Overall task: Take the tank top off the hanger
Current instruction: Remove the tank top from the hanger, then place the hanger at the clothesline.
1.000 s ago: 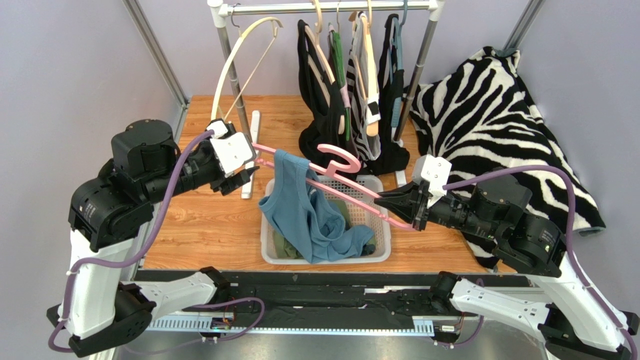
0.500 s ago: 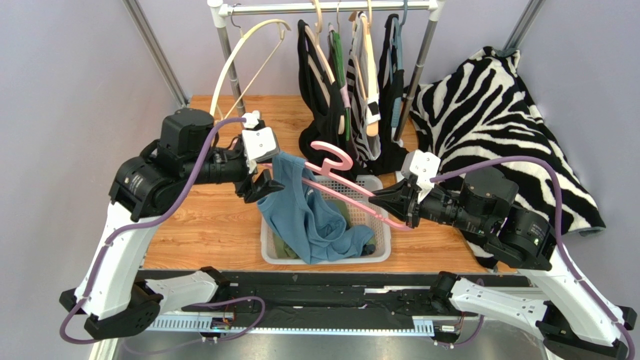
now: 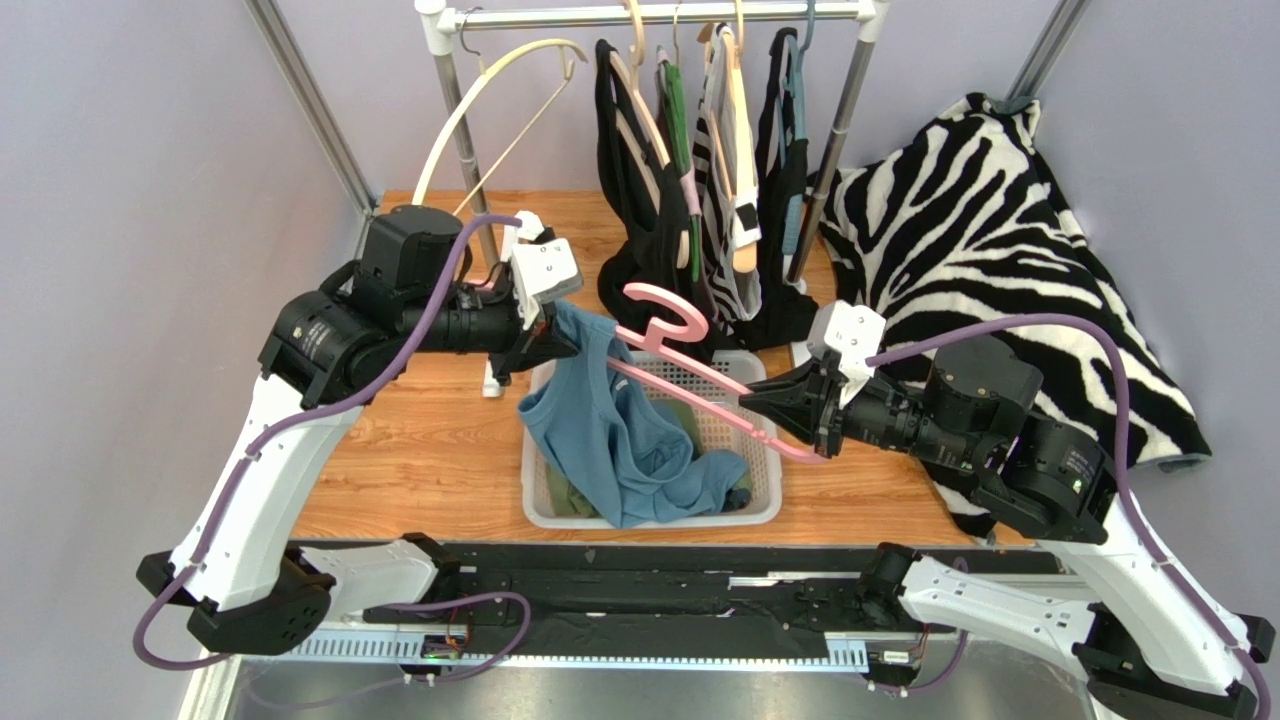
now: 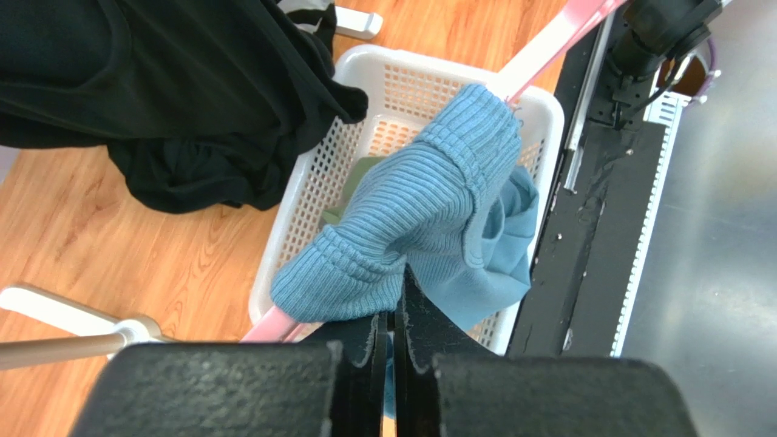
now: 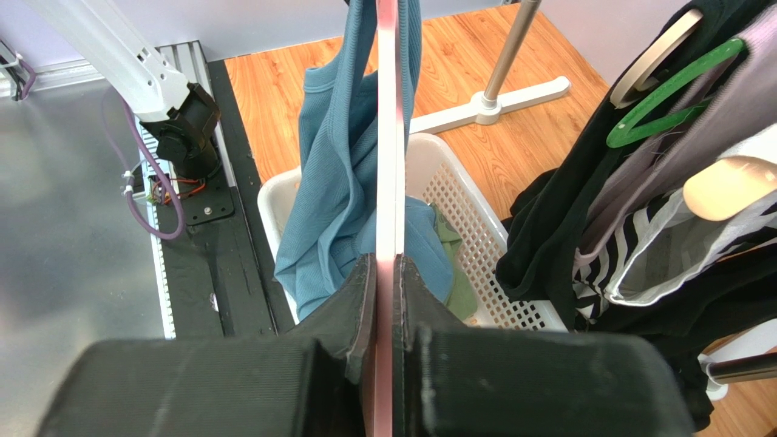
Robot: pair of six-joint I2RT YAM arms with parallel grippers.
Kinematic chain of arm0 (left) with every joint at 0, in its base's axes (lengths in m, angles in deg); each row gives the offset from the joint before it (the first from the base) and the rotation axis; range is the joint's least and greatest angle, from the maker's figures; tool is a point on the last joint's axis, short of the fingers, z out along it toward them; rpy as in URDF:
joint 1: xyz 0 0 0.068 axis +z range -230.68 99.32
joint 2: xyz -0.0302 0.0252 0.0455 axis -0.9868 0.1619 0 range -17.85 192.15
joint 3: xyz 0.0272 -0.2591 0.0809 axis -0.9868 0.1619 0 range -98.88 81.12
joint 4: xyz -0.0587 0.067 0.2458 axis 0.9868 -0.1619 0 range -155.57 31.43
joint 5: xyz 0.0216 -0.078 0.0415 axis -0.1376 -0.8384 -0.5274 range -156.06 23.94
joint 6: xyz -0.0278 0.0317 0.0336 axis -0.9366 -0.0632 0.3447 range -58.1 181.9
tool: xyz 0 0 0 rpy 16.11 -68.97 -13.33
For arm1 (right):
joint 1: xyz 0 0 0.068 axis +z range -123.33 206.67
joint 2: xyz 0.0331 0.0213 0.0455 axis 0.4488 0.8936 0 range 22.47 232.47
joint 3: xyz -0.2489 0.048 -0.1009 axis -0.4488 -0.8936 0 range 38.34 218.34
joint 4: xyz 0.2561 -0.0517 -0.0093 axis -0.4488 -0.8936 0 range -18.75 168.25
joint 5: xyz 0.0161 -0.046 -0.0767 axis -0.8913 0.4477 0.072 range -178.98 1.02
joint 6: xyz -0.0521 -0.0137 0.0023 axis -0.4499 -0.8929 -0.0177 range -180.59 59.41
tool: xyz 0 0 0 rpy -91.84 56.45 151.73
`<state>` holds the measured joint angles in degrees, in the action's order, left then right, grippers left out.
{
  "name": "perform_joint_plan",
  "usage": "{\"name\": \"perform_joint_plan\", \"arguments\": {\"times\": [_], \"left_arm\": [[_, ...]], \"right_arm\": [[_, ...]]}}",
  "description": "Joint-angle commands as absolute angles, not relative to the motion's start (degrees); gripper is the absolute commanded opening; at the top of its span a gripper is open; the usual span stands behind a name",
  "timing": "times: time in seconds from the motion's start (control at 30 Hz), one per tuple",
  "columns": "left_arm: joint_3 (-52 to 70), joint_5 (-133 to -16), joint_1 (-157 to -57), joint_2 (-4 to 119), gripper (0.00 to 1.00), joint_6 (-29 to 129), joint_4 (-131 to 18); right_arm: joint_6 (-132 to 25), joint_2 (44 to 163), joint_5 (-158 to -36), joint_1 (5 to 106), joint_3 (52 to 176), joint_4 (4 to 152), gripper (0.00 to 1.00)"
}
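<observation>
The left gripper's (image 4: 394, 289) fingers are pressed together, pinching the ribbed shoulder of the blue tank top (image 4: 429, 196). The right gripper's (image 5: 387, 273) fingers are clamped on one arm of the pink hanger (image 5: 387, 137). The tank top hangs from the hanger's other arm, and its lower part drapes into the white laundry basket (image 4: 429, 64) at the near edge of the wooden table (image 3: 406, 450).

Your left arm (image 3: 271, 450) rises from its base and bends inward over the tabletop's left side, with the left claw (image 3: 544, 338) pinched shut on the tank top (image 3: 601, 428). Your right arm (image 3: 1052, 480) has its elbow near the right edge. The right claw (image 3: 769, 402) points left, clamped on the hanger (image 3: 706, 393).
</observation>
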<state>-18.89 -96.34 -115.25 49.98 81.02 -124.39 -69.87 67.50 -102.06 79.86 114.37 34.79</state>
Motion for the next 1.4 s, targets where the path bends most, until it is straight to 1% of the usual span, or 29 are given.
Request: {"name": "perform_joint_plan", "arguments": {"times": [0.0,0.1,0.33,0.47,0.67,0.8,0.87,1.03,1.13,1.17,1.27,1.37], "left_arm": [[-22.9,-98.1,-114.4,50.0,0.00,79.0,-122.7],[-24.6,-98.2,-113.3,49.0,0.00,78.9,-122.8],[-34.4,-94.8,-111.5,47.9,0.00,79.3,-122.6],[-37.4,-88.5,-111.4,48.7,0.00,79.5,-121.5],[-36.7,-81.5,-111.4,50.0,0.00,77.5,-118.9],[-37.4,-82.9,-111.4,51.5,0.00,76.6,-118.5],[-37.5,-86.0,-111.4,52.3,0.00,76.1,-118.8],[-35.2,-97.1,-111.8,53.5,0.00,75.1,-120.1],[-31.7,-98.9,-115.0,53.7,0.00,77.7,-121.6],[-28.9,-99.0,-116.0,53.6,0.00,78.9,-122.2],[-22.4,-96.2,-120.0,53.4,0.00,82.3,-122.9],[-17.4,-92.3,-120.9,54.1,0.00,83.3,-121.7]], "right_arm": [[-69.5,66.0,-102.2,79.8,115.5,40.1,0.00],[-69.6,64.8,-101.0,79.8,114.5,39.4,0.00],[-68.3,60.4,-99.1,79.8,112.0,34.6,0.00],[-66.7,56.1,-96.9,79.8,112.1,29.0,0.00],[-63.9,48.5,-96.8,79.8,116.4,20.3,0.00],[-63.9,45.4,-95.4,79.8,120.9,15.9,0.00],[-63.9,44.6,-94.1,79.8,122.8,15.4,0.00],[-64.6,45.7,-90.3,79.9,123.6,18.8,0.00],[-64.6,49.0,-89.1,79.8,123.7,21.6,0.00],[-64.4,50.2,-86.6,79.8,124.3,22.3,0.00],[-62.9,54.7,-85.9,79.8,126.0,24.6,0.00],[-61.4,58.7,-85.0,79.8,128.2,26.7,0.00]]}}
